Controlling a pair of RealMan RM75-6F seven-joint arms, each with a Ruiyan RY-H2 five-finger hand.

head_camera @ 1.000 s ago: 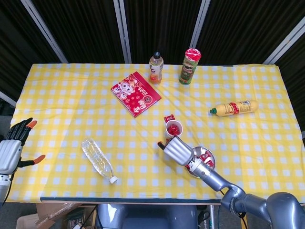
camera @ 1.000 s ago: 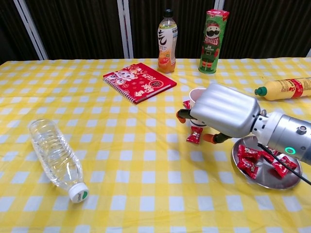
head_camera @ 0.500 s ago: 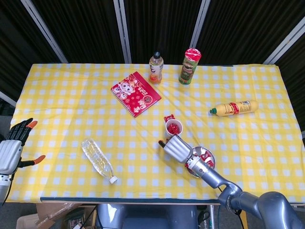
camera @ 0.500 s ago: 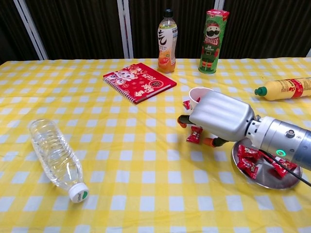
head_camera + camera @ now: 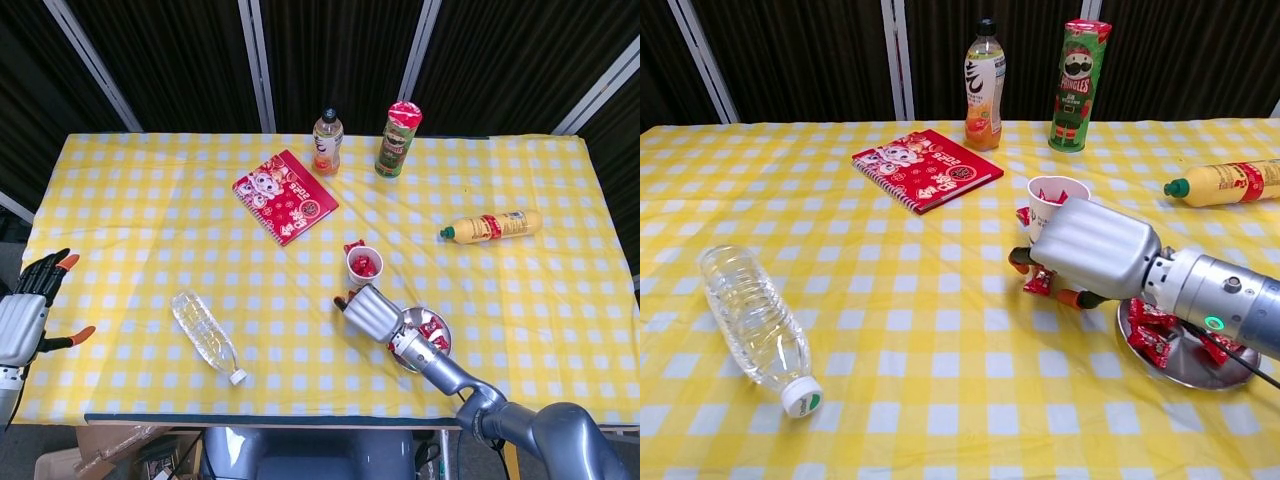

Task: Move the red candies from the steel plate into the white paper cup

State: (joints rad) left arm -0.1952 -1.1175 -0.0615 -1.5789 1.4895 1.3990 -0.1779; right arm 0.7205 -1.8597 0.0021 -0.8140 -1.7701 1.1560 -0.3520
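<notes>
While right hand [image 5: 1095, 262] covers a red candy [image 5: 1039, 283] (grip unclear) | left hand [image 5: 28, 308] spread, idle

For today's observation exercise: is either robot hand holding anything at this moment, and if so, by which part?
Left hand: nothing, fingers apart. Right hand is lowered over a red candy on the cloth by the white paper cup; its fingers are hidden, so a hold cannot be told.

Bright, even overhead light, soft shadows, sharp focus, dark backdrop, slight wide-angle bowing at edges.
</notes>
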